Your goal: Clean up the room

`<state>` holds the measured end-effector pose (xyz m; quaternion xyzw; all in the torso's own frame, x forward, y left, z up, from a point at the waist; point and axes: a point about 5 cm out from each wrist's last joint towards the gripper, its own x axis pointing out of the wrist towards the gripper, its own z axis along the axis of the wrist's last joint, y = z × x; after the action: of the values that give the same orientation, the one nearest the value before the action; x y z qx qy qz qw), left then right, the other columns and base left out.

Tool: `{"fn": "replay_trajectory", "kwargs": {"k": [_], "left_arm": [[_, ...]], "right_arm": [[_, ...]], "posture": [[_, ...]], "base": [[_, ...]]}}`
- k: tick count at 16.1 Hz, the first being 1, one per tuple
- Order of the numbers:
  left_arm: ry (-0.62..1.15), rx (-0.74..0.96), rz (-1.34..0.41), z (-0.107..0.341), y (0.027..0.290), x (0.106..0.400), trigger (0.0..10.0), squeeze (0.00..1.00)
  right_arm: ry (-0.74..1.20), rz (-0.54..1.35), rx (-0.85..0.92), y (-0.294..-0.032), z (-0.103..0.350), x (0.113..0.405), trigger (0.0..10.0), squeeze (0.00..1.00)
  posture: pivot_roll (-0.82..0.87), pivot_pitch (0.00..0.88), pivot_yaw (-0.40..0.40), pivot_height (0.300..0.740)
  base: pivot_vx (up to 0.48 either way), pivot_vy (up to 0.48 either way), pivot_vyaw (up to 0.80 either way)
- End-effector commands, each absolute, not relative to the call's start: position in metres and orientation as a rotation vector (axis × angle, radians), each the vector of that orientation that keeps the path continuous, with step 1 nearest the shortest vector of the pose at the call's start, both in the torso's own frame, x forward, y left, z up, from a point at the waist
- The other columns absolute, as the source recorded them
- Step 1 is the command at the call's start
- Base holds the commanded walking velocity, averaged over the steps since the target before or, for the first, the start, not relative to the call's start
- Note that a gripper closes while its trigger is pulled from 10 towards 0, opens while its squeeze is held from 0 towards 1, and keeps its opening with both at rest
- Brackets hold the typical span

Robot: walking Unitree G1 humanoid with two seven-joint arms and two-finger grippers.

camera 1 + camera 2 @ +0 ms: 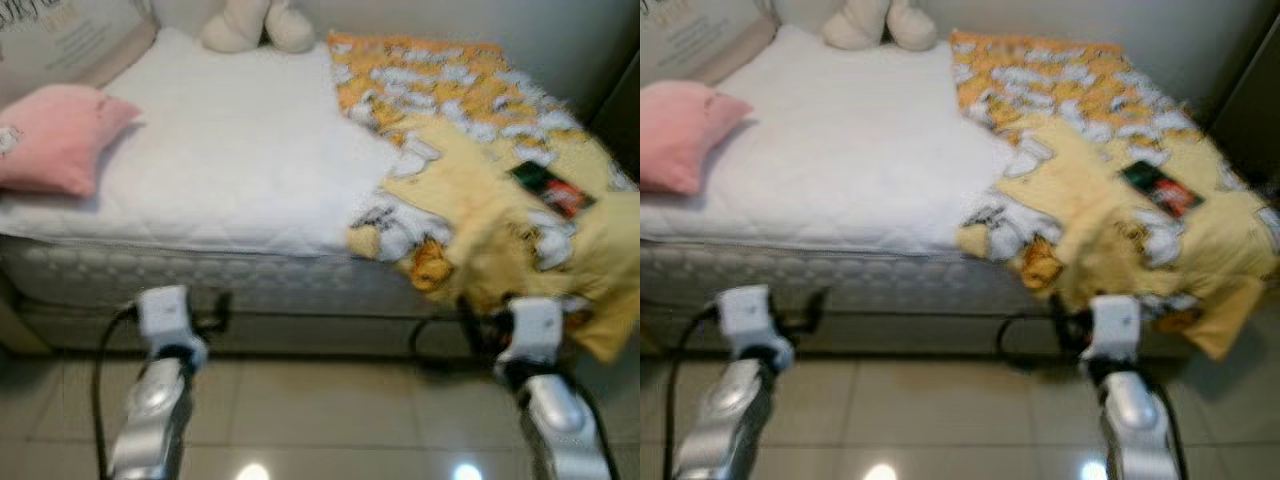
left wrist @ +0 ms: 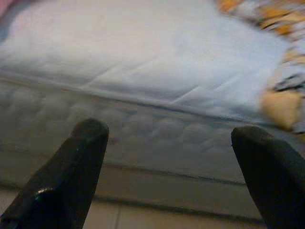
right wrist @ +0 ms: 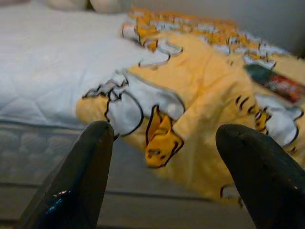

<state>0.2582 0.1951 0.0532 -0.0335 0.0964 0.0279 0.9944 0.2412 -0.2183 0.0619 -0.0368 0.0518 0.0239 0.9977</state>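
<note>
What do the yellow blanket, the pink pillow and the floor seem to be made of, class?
Yellow blanket: soft printed fabric, probably fleece or cotton; it crumples and drapes over the bed's edge.
Pink pillow: matte cloth over soft stuffing, judging by its plump shape.
Floor: glossy tile, likely ceramic; grout lines and bright light reflections show.

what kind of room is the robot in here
Most likely a bedroom: a bed with a white quilted cover, a pink pillow at its head end, a crumpled yellow blanket and a plush toy against the wall.
</note>
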Motion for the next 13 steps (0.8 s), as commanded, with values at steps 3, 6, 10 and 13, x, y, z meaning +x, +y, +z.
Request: {"fn": "replay_trajectory", "kwargs": {"k": [3, 6, 10, 13], "left_arm": [[0.089, 0.076, -0.045, 0.076, 0.188, 0.274, 10.0, 0.00], [0.058, 0.073, -0.068, 0.085, 0.180, 0.287, 10.0, 0.00], [0.072, 0.043, -0.057, 0.080, 0.173, 0.287, 10.0, 0.00], [0.075, 0.051, -0.079, 0.079, 0.166, 0.286, 10.0, 0.00]], "right_arm": [[0.080, 0.065, -0.010, -0.209, 0.068, 0.250, 10.0, 0.00], [0.067, 0.071, 0.013, -0.197, 0.068, 0.253, 10.0, 0.00], [0.067, 0.078, 0.016, -0.193, 0.068, 0.254, 10.0, 0.00], [0.077, 0.087, 0.010, -0.192, 0.066, 0.252, 10.0, 0.00]], "posture": [[-0.06, 0.000, -0.021, 0.740], [-0.07, 0.000, -0.011, 0.740], [-0.08, 0.000, -0.010, 0.740], [-0.09, 0.000, -0.007, 0.740]], "base": [[0.000, -0.144, 0.00], [0.000, -0.445, 0.00], [0.000, -0.418, 0.00], [0.000, -0.419, 0.00]]}}
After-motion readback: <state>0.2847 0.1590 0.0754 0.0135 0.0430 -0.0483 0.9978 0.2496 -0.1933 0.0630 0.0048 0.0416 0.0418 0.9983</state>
